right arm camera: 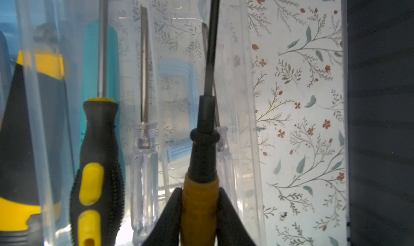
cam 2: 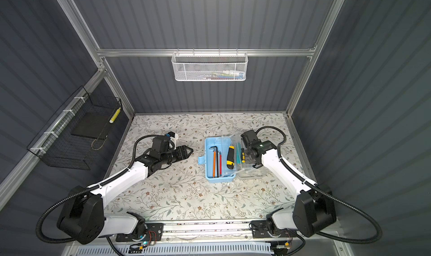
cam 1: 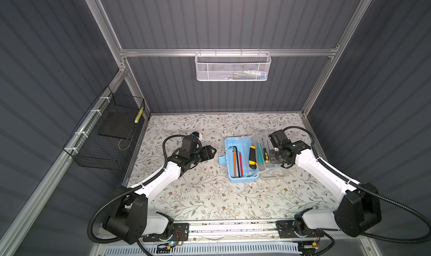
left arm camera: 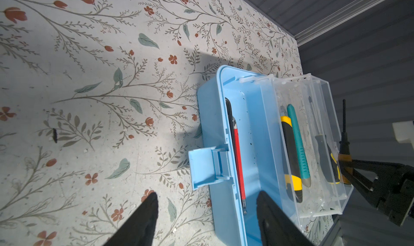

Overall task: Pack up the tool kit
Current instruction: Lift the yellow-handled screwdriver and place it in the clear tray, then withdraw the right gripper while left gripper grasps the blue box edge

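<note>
The tool kit's light-blue box (cam 1: pixel 245 160) (cam 2: pixel 224 160) lies open mid-table, its clear tray and lid (cam 1: pixel 272 171) folded out to the right. Hex keys (cam 1: pixel 236 159) lie in the blue base. A yellow-black utility knife (cam 1: pixel 252 158), a teal tool and a yellow-black screwdriver (right arm camera: pixel 98 166) lie in the clear tray. My right gripper (right arm camera: pixel 199 197) (cam 1: pixel 271 155) hangs over the clear part, shut on an amber-handled, black-shafted screwdriver (right arm camera: pixel 199 211). My left gripper (left arm camera: pixel 206 202) (cam 1: pixel 211 151) stands open just left of the box's latch (left arm camera: pixel 206 166), holding nothing.
A white mesh basket (cam 1: pixel 233 67) hangs on the back wall. A black wire basket (cam 1: pixel 105 136) hangs on the left wall. Two clear-handled screwdrivers (right arm camera: pixel 144 162) lie under my right gripper. Grey walls close in the floral table (cam 1: pixel 210 196) on three sides.
</note>
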Tool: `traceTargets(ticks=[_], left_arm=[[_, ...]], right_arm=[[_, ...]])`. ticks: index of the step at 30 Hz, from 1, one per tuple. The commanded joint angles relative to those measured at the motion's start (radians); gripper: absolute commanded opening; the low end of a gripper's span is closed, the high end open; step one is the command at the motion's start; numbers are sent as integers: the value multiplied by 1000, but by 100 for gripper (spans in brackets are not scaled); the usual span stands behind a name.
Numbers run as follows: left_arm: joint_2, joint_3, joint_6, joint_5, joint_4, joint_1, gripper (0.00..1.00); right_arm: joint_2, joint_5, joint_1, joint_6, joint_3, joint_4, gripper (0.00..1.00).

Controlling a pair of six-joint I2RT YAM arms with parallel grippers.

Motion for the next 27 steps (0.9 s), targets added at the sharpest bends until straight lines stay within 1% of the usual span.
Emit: traceTargets(ticks=[1,5,10,12,13,15,16,20,25,27], left_arm=[[32,48,35,-19,1,-9,70],[85,87,50,-24,-4,-15,70],[162,157,77,-50,-17,-40,69],[194,197,104,-95,-32,-69,68],[212,218,116,-112,-46,-81,68],[257,267,135,-129,-66,-97,68],[276,285,139,-135,-66,-104,67],[378,394,169,-205,-138,-128,64],[486,499,219,-292,-191,-151,60],[528,545,235,-331,-218,-154,55]], right_arm=[[-19,-20,1,1,5,-4,37],[-60,-53,1,7,21,-20,46],[-176,-96,1,54,23,-14,46],[-236,-147,1,100,0,20,46],[-289,-168,1,122,-17,34,46],[-350,-226,1,170,-52,60,46],[-372,-236,0,189,-65,60,45],[-456,-225,1,224,-114,38,46],[-492,-193,1,238,-156,-10,46],[-513,-183,0,252,-180,-13,46]])
